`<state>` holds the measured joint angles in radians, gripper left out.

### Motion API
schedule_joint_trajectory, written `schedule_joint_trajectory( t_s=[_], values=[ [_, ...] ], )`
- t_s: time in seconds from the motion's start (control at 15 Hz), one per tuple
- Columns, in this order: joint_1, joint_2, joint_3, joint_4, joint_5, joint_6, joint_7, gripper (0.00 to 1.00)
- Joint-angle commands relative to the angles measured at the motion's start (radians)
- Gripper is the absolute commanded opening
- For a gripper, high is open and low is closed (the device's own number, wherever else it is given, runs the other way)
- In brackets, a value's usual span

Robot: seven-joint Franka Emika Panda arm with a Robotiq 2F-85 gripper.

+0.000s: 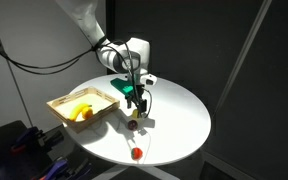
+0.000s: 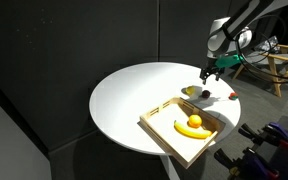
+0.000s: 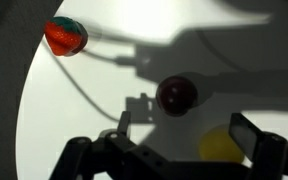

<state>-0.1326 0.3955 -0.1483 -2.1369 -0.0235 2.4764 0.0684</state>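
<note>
My gripper (image 3: 188,130) hangs open a little above the round white table (image 1: 174,110), seen in both exterior views (image 2: 209,74). Just ahead of its fingers in the wrist view lies a dark red round fruit (image 3: 176,95). A yellow fruit (image 3: 222,145) lies close by the right finger (image 3: 252,135), partly under the jaws. Neither fruit is held. A red strawberry with a green cap (image 3: 66,36) lies farther off, near the table's edge (image 1: 137,153). In an exterior view the dark fruit (image 1: 131,124) sits right below the gripper (image 1: 134,102).
A shallow wooden tray (image 1: 96,114) holding a banana (image 2: 189,128) and an orange (image 2: 194,120) stands on the table beside the gripper. The tray (image 2: 164,143) overhangs the table's edge. Black wall panels stand behind the table. A cable's shadow crosses the tabletop.
</note>
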Motion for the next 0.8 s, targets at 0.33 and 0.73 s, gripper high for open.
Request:
schedule_joint_trajectory(
  t_s=[0.33, 0.73],
  values=[
    [-0.016, 0.026, 0.010, 0.008, 0.023, 0.014, -0.025, 1.00],
    [-0.021, 0.066, 0.015, 0.017, 0.032, 0.044, -0.031, 1.00]
  ],
)
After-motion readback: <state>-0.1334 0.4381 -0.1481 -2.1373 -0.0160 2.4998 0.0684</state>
